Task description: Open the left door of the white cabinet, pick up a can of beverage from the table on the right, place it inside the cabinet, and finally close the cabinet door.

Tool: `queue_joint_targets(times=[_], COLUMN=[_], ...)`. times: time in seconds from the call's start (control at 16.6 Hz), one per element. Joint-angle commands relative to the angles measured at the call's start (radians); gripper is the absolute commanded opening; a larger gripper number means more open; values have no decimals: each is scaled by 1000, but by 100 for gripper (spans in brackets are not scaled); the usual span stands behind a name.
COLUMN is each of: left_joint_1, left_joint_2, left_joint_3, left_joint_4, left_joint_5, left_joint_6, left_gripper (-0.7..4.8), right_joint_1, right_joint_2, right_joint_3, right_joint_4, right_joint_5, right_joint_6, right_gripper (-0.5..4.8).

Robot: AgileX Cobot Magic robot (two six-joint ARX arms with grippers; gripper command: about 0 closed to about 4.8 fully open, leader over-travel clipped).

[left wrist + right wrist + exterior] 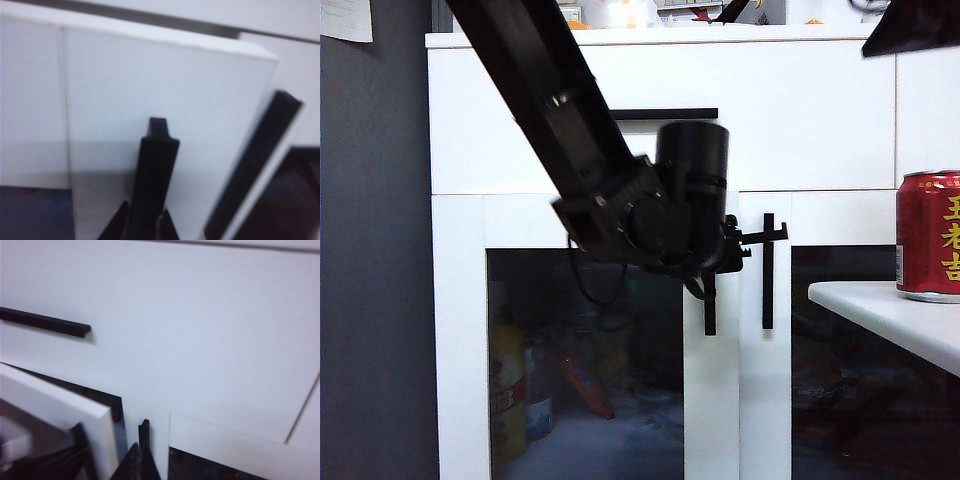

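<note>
Nearest the exterior camera is my black left arm, slanting down from the upper left of the frame to the centre, where my left gripper [738, 245] has its jaws clamped on the black vertical bar handle [710, 300] of the white-framed, dark-glass left door [710, 390]. The left wrist view shows it best: the bar [156, 165] runs straight down between my two fingertips [119, 227], and the door's top edge already stands proud of the large white cabinet [800, 110], so it is partly open.

To do this well, I judge I should pull along the door's arc about its hinge at frame left rather than straight out, keeping the grip square on the bar so it does not slip.

My right gripper [140, 462] has its jaws closed on nothing and hangs in front of the cabinet, to the right of the wide drawer's horizontal black handle [45, 322].

The red metal drink can with yellow characters [930, 235] stands on the plain white surface [890, 310] at the right edge of the frame, well apart from both grippers. The matching right door's handle [768, 270] sits just beside my left fingers. The swinging edge sweeps towards the camera, where I see open room, but the surface's corner crowds the right.
</note>
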State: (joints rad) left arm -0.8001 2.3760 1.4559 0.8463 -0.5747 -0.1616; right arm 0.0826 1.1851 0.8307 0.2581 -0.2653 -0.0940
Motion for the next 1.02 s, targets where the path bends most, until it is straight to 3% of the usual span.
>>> queue_joint_targets(times=[0.06, 0.24, 0.48, 0.72, 1.02], left_joint_1=[-8, -25, -43, -50, -50], left_joint_2=[-71, -158, -277, -323, -395], left_joint_3=[-106, -222, -359, -384, -397], left_joint_4=[-14, -14, -14, -16, -23], left_joint_5=[-53, -53, -53, -52, -50], left_joint_6=[-30, -30, -30, -30, -30], left_gripper=[-5, -5, -5, -5, -5], right_joint_1=[2, 4, 52, 129, 140], right_joint_2=[65, 158, 355, 438, 469], right_joint_3=[9, 30, 196, 266, 267], right_joint_4=[39, 69, -15, -179, -283], right_joint_5=[-53, -106, -167, -185, -344], right_joint_6=[45, 56, 74, 7, -37], right_gripper=[-5, -5, -5, -5, -5])
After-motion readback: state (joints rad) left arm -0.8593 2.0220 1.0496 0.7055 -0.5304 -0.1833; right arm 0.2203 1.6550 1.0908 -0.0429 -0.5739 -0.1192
